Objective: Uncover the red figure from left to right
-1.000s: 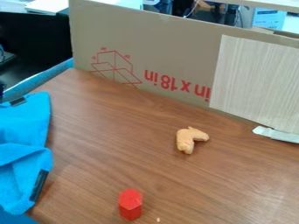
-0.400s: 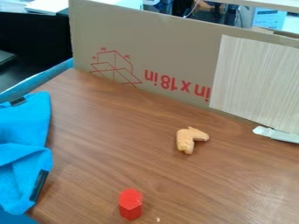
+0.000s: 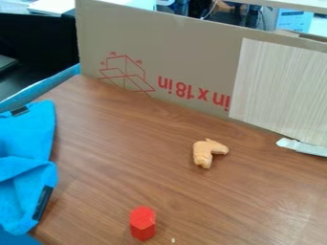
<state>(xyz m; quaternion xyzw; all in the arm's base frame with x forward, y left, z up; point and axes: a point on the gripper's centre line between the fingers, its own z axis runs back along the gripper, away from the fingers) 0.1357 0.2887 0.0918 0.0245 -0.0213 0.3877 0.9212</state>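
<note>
A red figure [image 3: 142, 223] stands uncovered on the near part of a wooden surface [image 3: 121, 148], right of a blue cloth [image 3: 27, 139]; whether the hand is parted or together cannot be told.

Bright blue cloth [image 3: 26, 158], matt; brown cardboard [image 3: 172, 52]; wood-grain table [image 3: 121, 143], smooth.

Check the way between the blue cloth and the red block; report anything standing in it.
Nothing visible stands between the blue cloth and the red block. The tan toy lies outside that gap, toward the view's upper right.
</note>
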